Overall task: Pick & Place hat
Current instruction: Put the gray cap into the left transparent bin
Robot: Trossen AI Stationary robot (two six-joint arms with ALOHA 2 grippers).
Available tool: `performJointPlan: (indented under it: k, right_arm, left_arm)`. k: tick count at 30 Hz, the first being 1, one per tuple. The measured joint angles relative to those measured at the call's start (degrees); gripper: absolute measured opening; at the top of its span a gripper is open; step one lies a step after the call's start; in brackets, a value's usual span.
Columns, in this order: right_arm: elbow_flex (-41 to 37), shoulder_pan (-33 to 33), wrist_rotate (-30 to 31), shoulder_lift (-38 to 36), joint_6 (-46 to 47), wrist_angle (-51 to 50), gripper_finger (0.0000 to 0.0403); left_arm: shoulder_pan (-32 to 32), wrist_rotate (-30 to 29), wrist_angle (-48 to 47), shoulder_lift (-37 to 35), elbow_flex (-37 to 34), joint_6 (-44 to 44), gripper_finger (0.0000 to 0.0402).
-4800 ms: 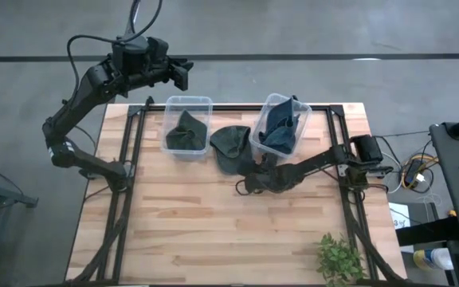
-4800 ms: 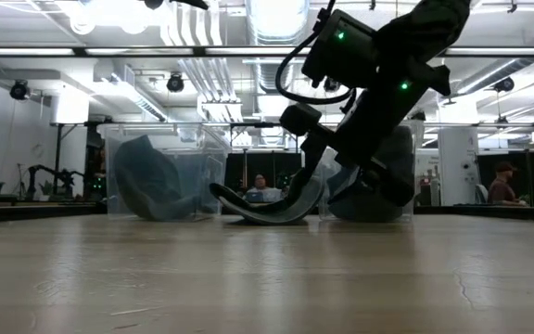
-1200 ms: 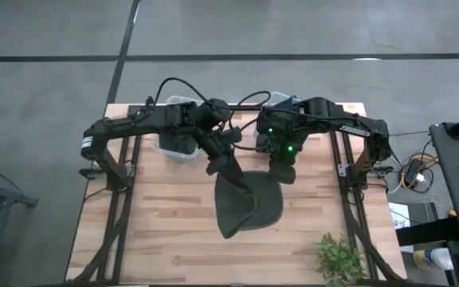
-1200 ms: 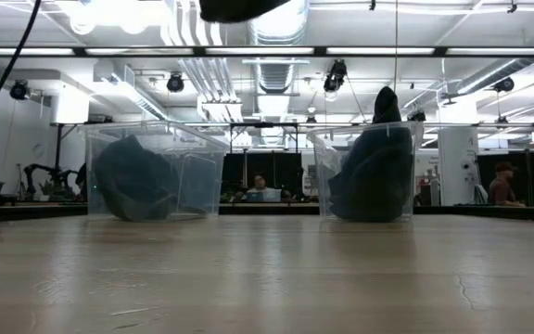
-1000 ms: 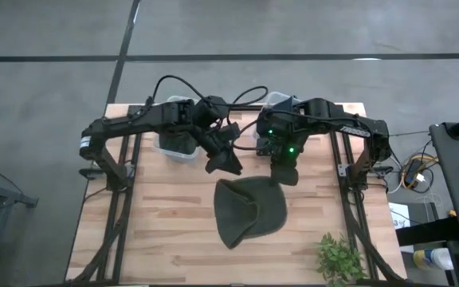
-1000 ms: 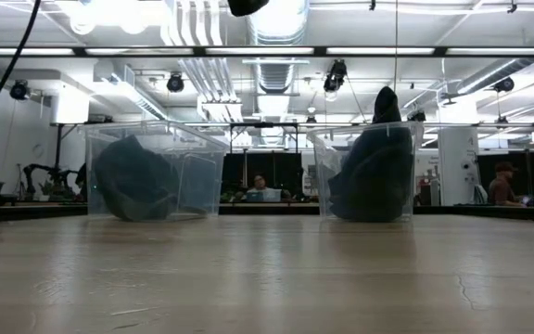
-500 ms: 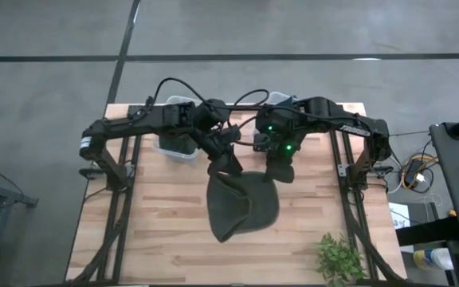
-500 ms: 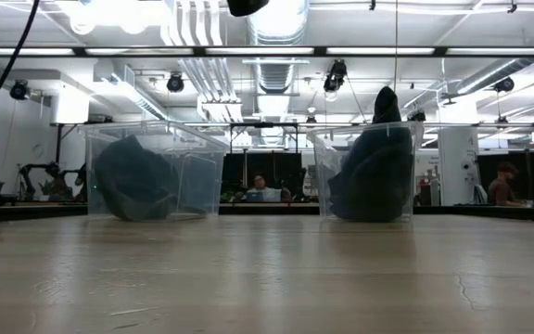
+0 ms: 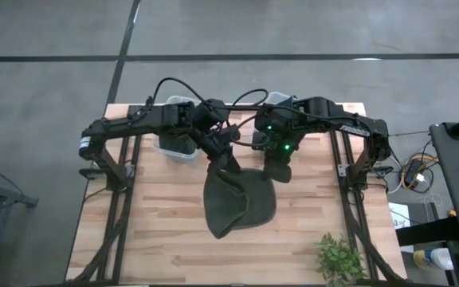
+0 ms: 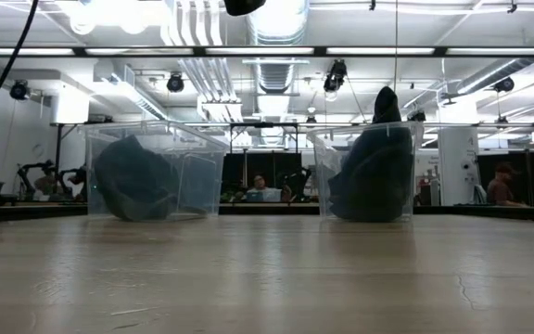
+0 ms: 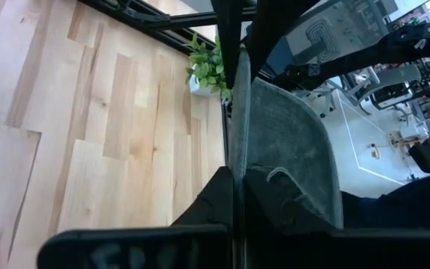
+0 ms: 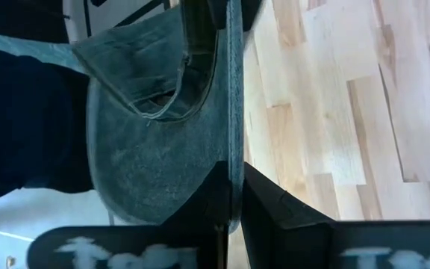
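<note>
A dark green hat (image 9: 239, 203) hangs in the air over the middle of the wooden table (image 9: 158, 231), held between both grippers. My left gripper (image 9: 228, 169) is shut on the hat's far left edge. My right gripper (image 9: 277, 171) is shut on its far right edge. The left wrist view shows the hat (image 11: 290, 142) running away from my left gripper (image 11: 234, 175). In the right wrist view, the hat (image 12: 148, 127) with its inner band lies beyond my right gripper (image 12: 230, 168). The low view shows just a dark tip of the hat at its top edge, and no gripper. My left gripper pinches the hat's thin edge (image 11: 239, 134) between its two fingers. It comes from the far side, slanting down. The hat is clear of the table and spreads away toward the near edge. My right gripper pinches the opposite edge of the hat (image 12: 234, 112) between its two fingers, also from the far side, slanting down. The hat hangs below and beyond the fingers, clear of the wood.
Two clear bins stand at the table's far edge, each with dark cloth hats inside: the left bin (image 10: 151, 172) and the right bin (image 10: 369, 172). A small green plant (image 9: 341, 259) stands at the near right corner. People sit in the room behind.
My left gripper, which stood apart from the hat a second ago, has gone down toward the near edge to the hat's left edge and taken hold of it. The hat has shifted a little toward the table's left and stays clear of the table.
</note>
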Motion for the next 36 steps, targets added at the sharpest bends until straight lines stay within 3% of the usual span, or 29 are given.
performJointPlan:
  k: [9,20,26,30,36]
  right_arm:
    - [0.05,-0.38,4.11,-0.26,4.25,0.43,0.0028]
    - [0.20,-2.19,10.02,-2.04,4.58,-0.26,0.0172]
    - [0.20,-5.59,12.16,-4.59,5.53,2.11,0.0222]
    - [0.20,-8.35,19.92,-6.50,9.09,5.69,0.0239]
    - [0.18,-11.28,32.19,-8.89,14.75,11.45,0.0247]
  left_arm:
    - [0.85,-0.80,-2.35,-0.68,0.00,2.80,0.0006]
    - [4.82,-7.61,-6.22,-4.96,-0.02,4.18,0.0005]
    - [8.80,-20.15,-9.10,-8.67,-0.02,4.24,0.0005]
    - [11.42,-29.13,-8.98,-11.17,-0.02,3.38,0.0005]
    - [14.37,-35.97,-6.81,-15.72,-0.02,2.93,0.0005]
